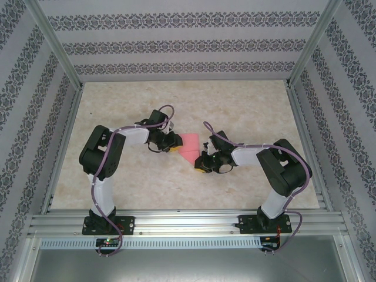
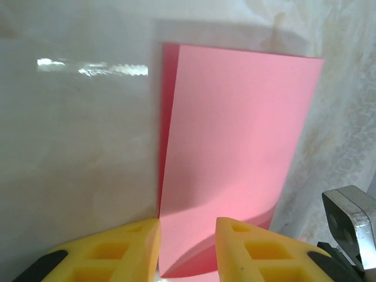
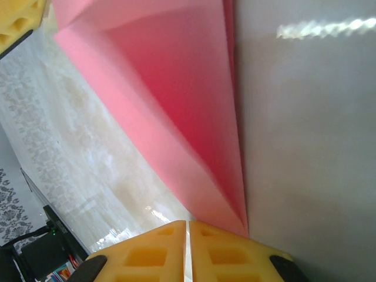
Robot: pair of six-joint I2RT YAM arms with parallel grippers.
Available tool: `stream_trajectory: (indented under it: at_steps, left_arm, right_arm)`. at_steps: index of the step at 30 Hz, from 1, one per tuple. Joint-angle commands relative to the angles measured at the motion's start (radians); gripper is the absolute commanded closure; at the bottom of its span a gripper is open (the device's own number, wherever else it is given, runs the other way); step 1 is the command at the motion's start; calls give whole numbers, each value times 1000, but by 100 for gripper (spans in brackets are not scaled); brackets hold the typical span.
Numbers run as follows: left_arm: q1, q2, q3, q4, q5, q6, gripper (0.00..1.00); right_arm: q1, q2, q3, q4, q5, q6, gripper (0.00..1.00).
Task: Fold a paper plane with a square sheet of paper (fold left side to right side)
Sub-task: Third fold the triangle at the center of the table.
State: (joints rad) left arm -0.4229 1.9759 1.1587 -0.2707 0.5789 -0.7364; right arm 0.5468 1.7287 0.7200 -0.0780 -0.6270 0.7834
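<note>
At the centre of the top view, on the pale marbled worktop [image 1: 247, 111], the pink-red square sheet of paper [image 1: 189, 145] lies folded between the two wrists. The left arm [image 1: 106, 155] reaches it from the left and the right arm [image 1: 282, 167] from the lower right.

Left wrist view: the sheet occupies the centre and right of the frame as a doubled rectangle. Its upper layer covers the lower one except for a narrow darker strip along the left edge. The yellow left fingers [image 2: 126, 249] stand apart at the bottom of the frame, open, with the near edge of the upper layer bowing up into the gap between them.

Right wrist view: the two layers gape like a wedge, running from the upper left down to a pointed corner at lower centre. The right fingers [image 3: 153, 255] are pressed together, with a hairline seam between them. The corner ends at the tip of the right-hand finger; whether it is caught there cannot be told.
</note>
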Motion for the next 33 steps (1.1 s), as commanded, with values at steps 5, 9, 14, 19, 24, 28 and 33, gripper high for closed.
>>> stream_trajectory:
  at_steps: [5,9,14,19,24,28,33]
  left_arm:
    - [52,-130,-57,-57,-99,52,65]
    - [27,-237,-109,-39,-76,39,65]
    - [-44,-285,-139,35,-14,-8,69]
    - [-119,-194,-84,65,17,-26,70]
    - [-157,-91,-25,86,34,-37,71]
    - [-162,-51,-14,81,15,-38,71]
    - [-162,-13,-16,21,-43,-6,71]
  right_arm:
    - [12,55,-29,-92,93,-25,88]
    - [12,34,-17,-96,100,-31,87]
    - [12,41,-8,-111,107,-39,87]
    - [12,46,-8,-111,106,-38,87]
    - [12,43,-4,-114,109,-38,87]
    - [10,40,0,-114,109,-38,87]
    - [11,11,3,-108,118,-28,87]
